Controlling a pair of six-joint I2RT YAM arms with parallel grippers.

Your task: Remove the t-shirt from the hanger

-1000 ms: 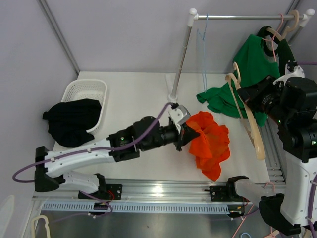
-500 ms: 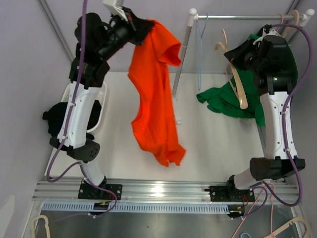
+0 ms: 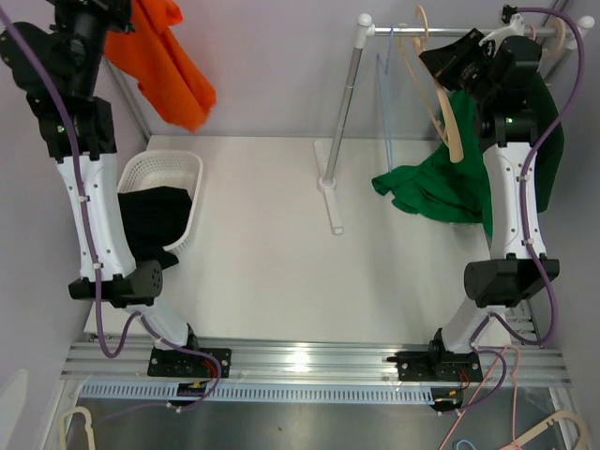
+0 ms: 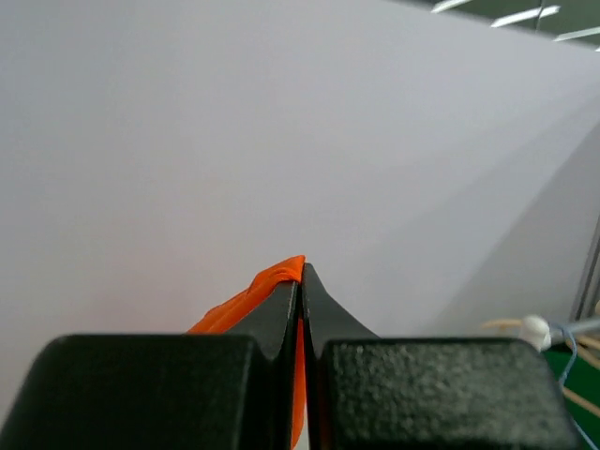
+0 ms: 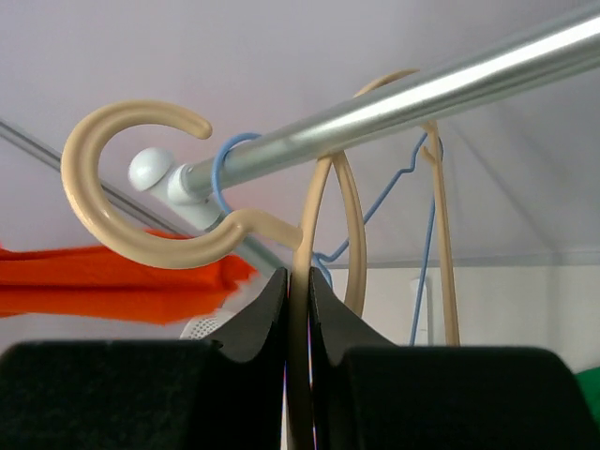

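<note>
Left tool [image 4: 301,274] has swung way up, pinched tight on the orange t-shirt [image 3: 167,67] and dangling it far left of the silver metal clothes rail [image 3: 441,33]. Right tool [image 5: 300,281], clamped on the bare beige plastic hanger [image 5: 73,183], has raised its hook to that rail. Shirt's off, I'd say; white tabletop [image 3: 262,244] below the rail, pale grey walls [image 3: 262,66] behind it.
</note>
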